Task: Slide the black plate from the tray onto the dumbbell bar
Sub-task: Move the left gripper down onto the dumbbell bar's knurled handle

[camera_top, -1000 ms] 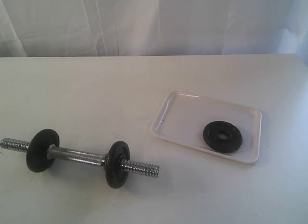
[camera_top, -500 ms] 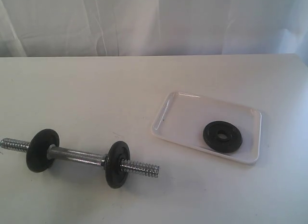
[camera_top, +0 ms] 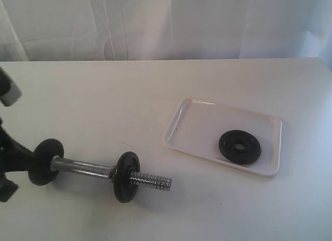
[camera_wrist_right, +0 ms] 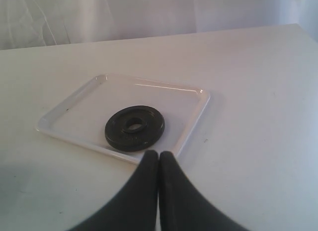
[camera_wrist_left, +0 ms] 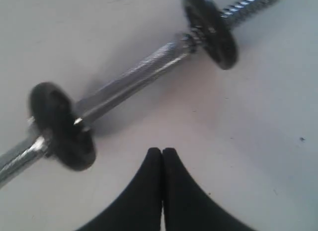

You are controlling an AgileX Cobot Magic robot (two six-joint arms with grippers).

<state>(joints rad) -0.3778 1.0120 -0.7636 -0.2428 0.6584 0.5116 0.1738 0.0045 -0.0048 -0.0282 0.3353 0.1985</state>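
My left gripper (camera_wrist_left: 162, 150) has its jaws pressed together on nothing, held over the surface (camera_wrist_left: 258, 141) just short of the bar (camera_wrist_left: 134, 79). The bar lies on its side just beyond the tips and crosses in front of them, with one disc (camera_wrist_left: 62, 126) nearest the jaws and a second disc (camera_wrist_left: 211, 27) farther along; a threaded tip sticks out past the far one. My right gripper (camera_wrist_right: 158, 154) is likewise closed and empty, its tips just short of the tray (camera_wrist_right: 79, 119). The plate (camera_wrist_right: 119, 132) lies flat inside the tray, straight ahead of those jaws but apart from them, close to the near long rim. On the exterior camera I see bar and tray well apart, with the plate in the tray's end away from the bar
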